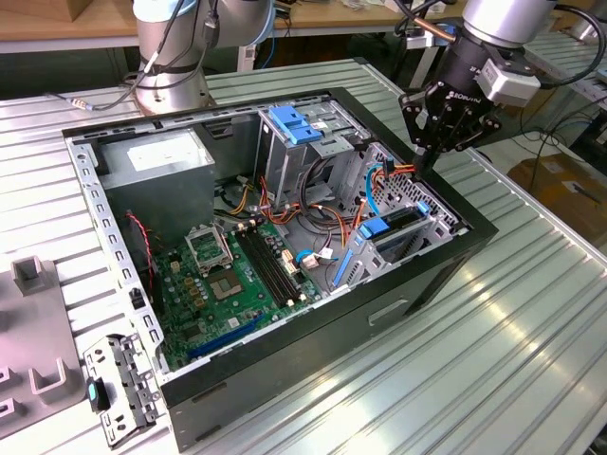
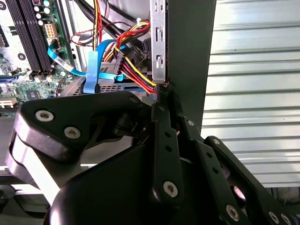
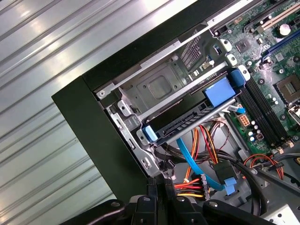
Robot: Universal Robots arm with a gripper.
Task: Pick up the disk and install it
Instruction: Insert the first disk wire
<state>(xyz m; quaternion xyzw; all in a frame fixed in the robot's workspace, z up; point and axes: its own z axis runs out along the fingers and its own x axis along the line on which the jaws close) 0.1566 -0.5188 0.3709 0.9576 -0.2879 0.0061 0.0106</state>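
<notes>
Exterior view: disk (image 1: 396,230) below tool (image 1: 429,156)

Gripper (image 1: 429,150): matt black metal links with bright steel screw heads. Computer case (image 1: 427,275): matt black painted outer panels, bare grey sheet-metal frame inside. Drive cage (image 3: 159,89): dull stamped steel, perforated. Disk (image 3: 187,123): dark metal body edged by glossy blue plastic carrier rails. Motherboard (image 1: 223,284): green, semi-gloss. Table (image 1: 493,360): ribbed aluminium, brushed and reflective. Cables (image 2: 129,65): smooth plastic insulation.
</notes>
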